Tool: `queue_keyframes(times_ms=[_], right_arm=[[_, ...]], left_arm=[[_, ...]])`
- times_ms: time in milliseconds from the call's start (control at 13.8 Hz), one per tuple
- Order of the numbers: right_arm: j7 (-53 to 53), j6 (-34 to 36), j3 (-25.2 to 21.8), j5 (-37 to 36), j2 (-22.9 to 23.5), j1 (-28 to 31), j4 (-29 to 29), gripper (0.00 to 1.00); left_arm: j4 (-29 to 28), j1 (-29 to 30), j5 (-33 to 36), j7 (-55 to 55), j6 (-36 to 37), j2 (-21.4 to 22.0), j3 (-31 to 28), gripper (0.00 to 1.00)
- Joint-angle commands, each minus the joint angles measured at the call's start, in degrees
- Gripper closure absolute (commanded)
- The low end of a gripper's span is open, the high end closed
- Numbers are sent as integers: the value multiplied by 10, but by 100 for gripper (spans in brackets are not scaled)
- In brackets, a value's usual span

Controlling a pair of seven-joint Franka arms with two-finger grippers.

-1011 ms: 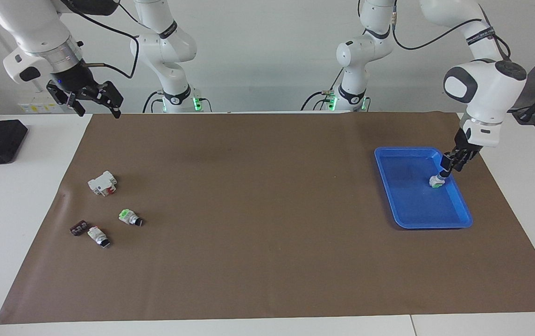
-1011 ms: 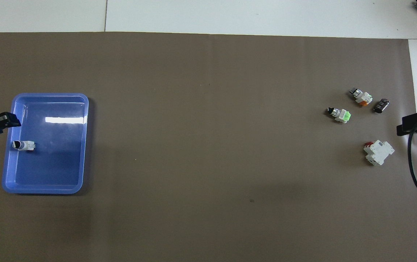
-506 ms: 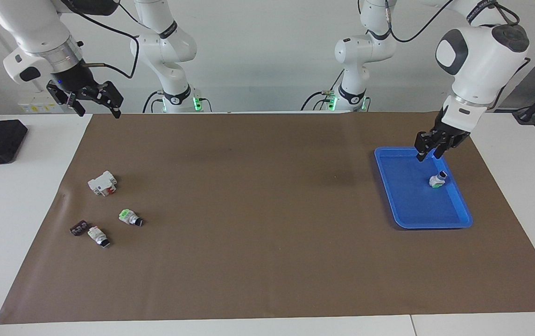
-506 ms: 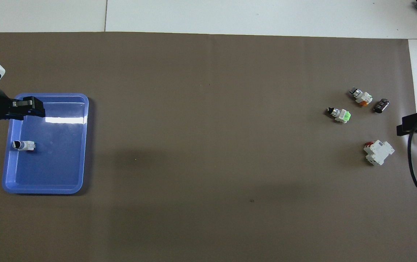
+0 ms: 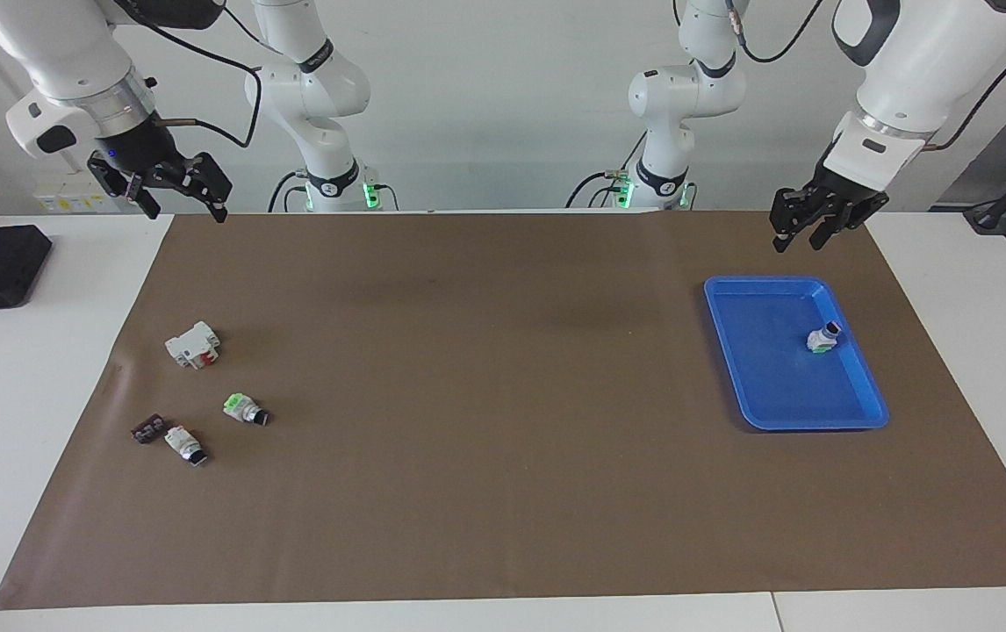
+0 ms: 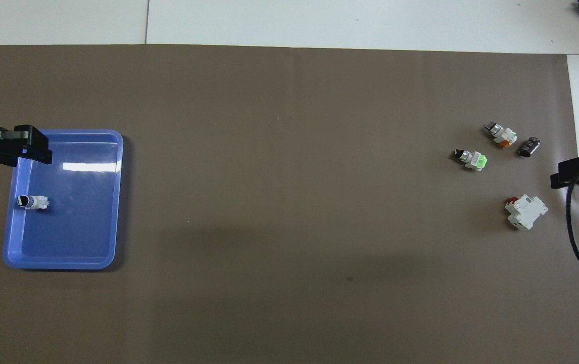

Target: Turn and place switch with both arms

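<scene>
We saw a blue tray (image 5: 854, 412) on a brown mat (image 5: 503, 395). One white switch (image 6: 500, 134) had an orange end, another (image 6: 473, 160) a green end. A white block (image 6: 526, 212) bore red.

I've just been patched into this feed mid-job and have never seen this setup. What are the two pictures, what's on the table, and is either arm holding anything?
These are two white robot arms at a table with a brown mat. One picture faces them from across the table; the other looks down from above their end.

The left gripper hangs open and empty, above the mat by the blue tray. A small white switch lies in the tray.

The right gripper waits open and empty at the other end. Below it lie a white block with a red mark, a green-ended switch, an orange-ended switch and a small dark part.
</scene>
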State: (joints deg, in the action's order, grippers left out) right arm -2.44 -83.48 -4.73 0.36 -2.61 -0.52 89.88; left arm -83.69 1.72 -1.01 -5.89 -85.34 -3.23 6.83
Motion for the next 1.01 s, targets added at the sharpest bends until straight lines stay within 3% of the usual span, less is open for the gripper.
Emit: queue_keyframes(times_ms=[0,217,289,361,433,939], right_arm=[[-3,-10,3,0,-15,2,18,0],[-3,-10,2,-1,-15,3,18,0],[-3,-10,1,-1,-15,3,18,0],[-3,-9,2,0,-16,2,19,0],[-7,-14,2,0,-16,1,21,0],[-11,-38,-14,16,-20,-22,31,0]], left_arm=[[45,-8,27,1,33,-28,-9,45],[43,-6,43,7,54,-13,-10,44],[40,-6,48,10,50,-2,-9,39],[35,-6,46,11,44,2,-8,8],[31,-7,44,13,39,2,-7,0],[30,-4,30,11,-18,2,-13,0]])
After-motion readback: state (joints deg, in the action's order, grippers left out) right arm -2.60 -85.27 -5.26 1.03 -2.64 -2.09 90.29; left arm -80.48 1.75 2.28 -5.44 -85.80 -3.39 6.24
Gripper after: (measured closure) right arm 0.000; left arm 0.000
